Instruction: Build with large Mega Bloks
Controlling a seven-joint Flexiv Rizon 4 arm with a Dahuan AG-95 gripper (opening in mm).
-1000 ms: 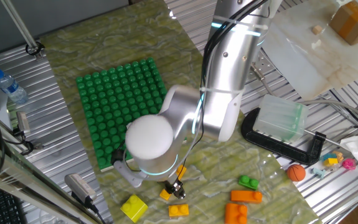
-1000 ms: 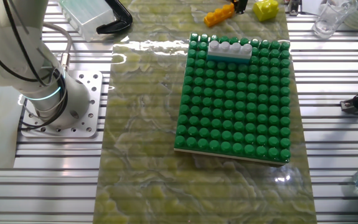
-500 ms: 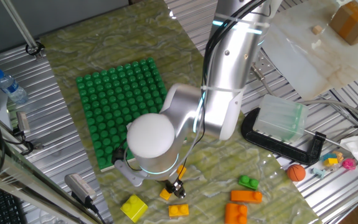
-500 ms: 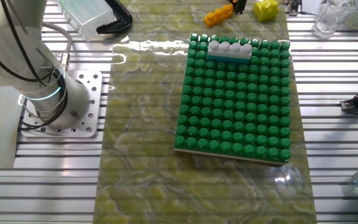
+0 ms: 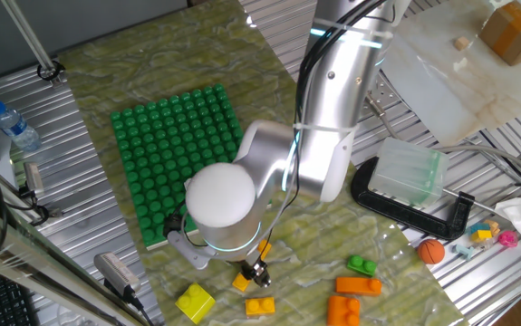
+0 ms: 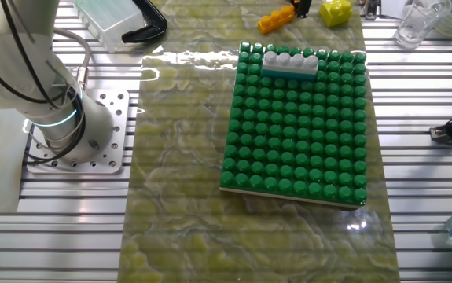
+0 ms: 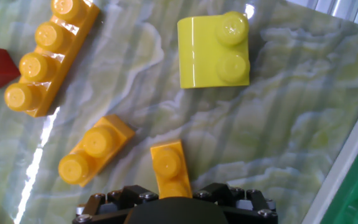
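Here the small orange brick (image 7: 170, 167) lies under the pincer (image 7: 174, 200), whose grip cannot be told.

Silver arm (image 5: 332, 109) descending from top centre of one fixed view, elbow bent at frame centre, white round wrist joint (image 5: 219, 199) lower left, gripper (image 5: 256, 274) pointing down near bottom centre, fingers spread apart, exact closure not discernible, gripper body at bottom edge of hand view.

two-stud orange brick (image 7: 95, 158) left, bare mat (image 7: 278, 124) right
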